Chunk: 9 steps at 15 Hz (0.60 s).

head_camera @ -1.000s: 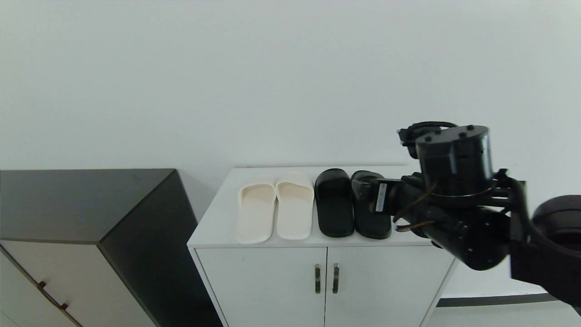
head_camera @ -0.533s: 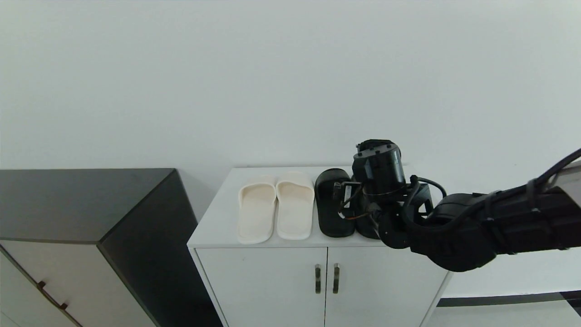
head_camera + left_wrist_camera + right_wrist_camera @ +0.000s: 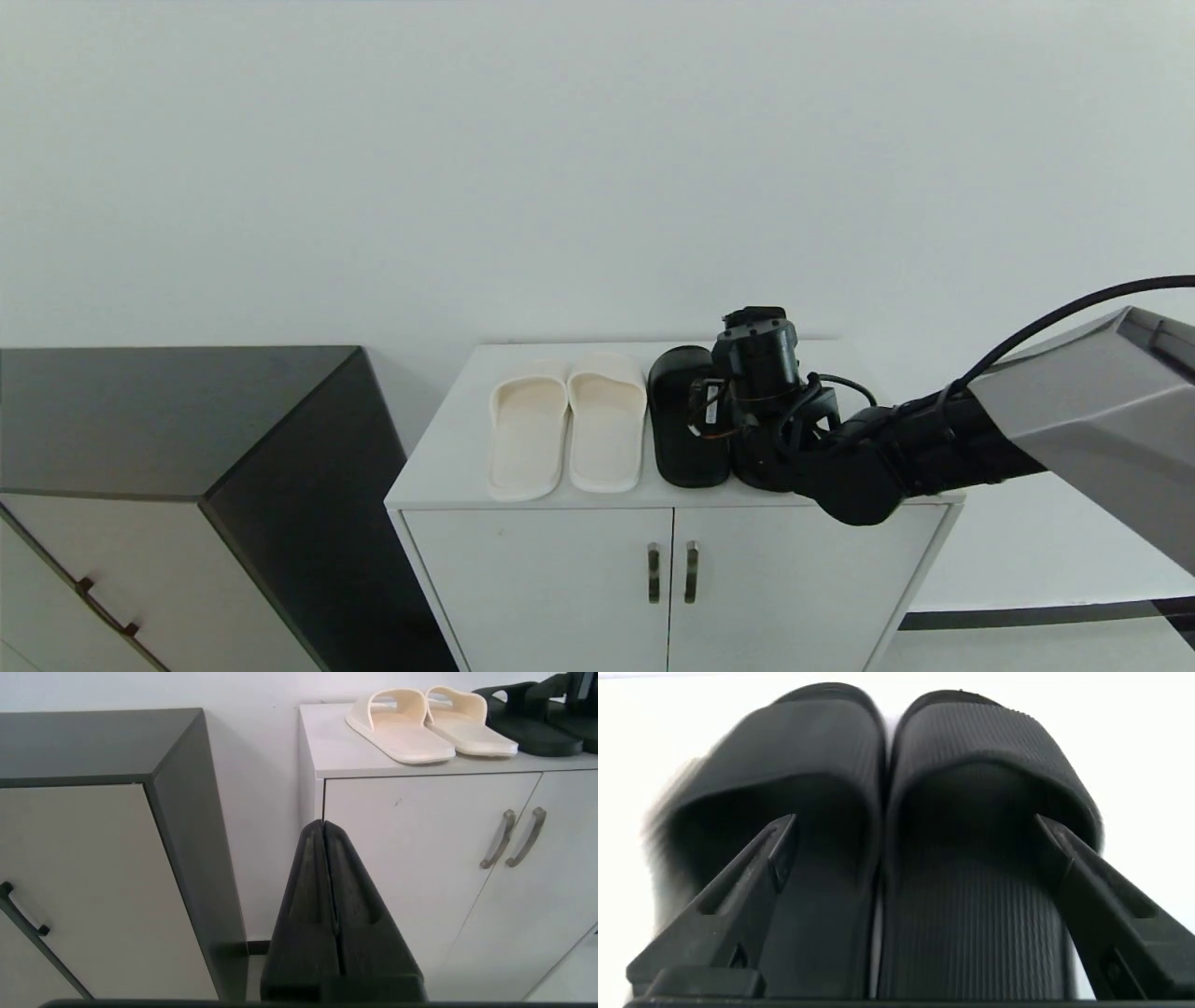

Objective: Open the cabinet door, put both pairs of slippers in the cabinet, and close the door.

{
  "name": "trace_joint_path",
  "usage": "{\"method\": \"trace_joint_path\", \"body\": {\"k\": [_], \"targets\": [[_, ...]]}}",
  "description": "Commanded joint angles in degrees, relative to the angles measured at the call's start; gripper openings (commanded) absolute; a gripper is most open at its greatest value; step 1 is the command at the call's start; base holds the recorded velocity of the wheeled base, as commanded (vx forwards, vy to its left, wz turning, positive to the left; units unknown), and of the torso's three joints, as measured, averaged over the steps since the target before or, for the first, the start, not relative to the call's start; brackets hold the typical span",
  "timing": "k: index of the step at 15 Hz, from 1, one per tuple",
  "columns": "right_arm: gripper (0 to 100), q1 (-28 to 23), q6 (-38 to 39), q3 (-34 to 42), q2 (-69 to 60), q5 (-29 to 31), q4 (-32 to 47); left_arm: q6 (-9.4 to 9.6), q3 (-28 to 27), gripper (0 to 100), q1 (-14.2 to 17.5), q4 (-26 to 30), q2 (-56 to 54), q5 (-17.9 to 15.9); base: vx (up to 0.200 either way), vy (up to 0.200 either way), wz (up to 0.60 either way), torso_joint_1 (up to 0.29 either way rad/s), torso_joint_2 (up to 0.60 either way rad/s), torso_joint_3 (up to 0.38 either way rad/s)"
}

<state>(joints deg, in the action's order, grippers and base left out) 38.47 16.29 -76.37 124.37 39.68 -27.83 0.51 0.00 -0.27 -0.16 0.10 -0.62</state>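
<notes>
Found the right gripper point(image 3: 915, 821) opened wide, released, holding nothing, with one finger point(image 3: 752, 882) over each slipper of the black pair point(image 3: 686, 420) and both straps just ahead of the tips; could not tell any contact with the slippers. Found the left gripper point(image 3: 323, 831) clenched, fingers pressed flat together on nothing, low in front of the white cabinet point(image 3: 448, 448) and apart from it. Saw both pairs on the cabinet top, toes toward the wall point(image 3: 597, 168): the cream pair point(image 3: 565, 425) near the middle, the black pair just beside it at 3 o'clock, all four slippers in one row, neighbours close or touching. Saw the two doors point(image 3: 541, 588) shut, with the two metal handles point(image 3: 653, 571) upright side by side at 6 o'clock from the gap between the pairs. Noted a dark cabinet point(image 3: 168, 411) at 9 o'clock of the white one, close beside it, with a pale front and a dark handle point(image 3: 23, 910). Noted bare top at 9 o'clock of the cream pair up to the edge, and a narrow strip at 12 o'clock up to the wall; heels near the front edge at 6 o'clock. Noted the right arm point(image 3: 934, 439) across the 3 o'clock end of the top, and pale floor point(image 3: 1027, 644) under a dark skirting point(image 3: 1018, 617) below it.
</notes>
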Motion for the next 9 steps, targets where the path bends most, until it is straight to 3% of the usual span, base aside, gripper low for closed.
{"method": "trace_joint_path", "body": {"k": [1, 7, 8, 9], "targets": [[100, -1.03, -0.03, -3.25, 3.86, -0.13, -0.03, 0.02, 0.0, 0, 0.0, -0.02, -0.01, 0.01, 0.0, 0.0, 0.0, 0.0, 0.0, 0.0], [100, -2.61, -3.63, -5.98, 7.12, -3.12, -4.78, 0.02, 0.0, 0, 0.0, -0.02, -0.01, 0.01, 0.0, 0.0, 0.0, 0.0, 0.0, 0.0], [0, -2.7, -3.81, -5.98, 7.38, -3.12, -5.57, 0.02, 0.0, 0, 0.0, -0.02, -0.01, 0.01, 0.0, 0.0, 0.0, 0.0, 0.0, 0.0], [0, -2.61, -3.89, -5.89, 7.38, -3.12, -5.66, -0.07, 0.0, 0, 0.0, -0.02, -0.01, 0.01, 0.0, 0.0, 0.0, 0.0, 0.0, 0.0]]}}
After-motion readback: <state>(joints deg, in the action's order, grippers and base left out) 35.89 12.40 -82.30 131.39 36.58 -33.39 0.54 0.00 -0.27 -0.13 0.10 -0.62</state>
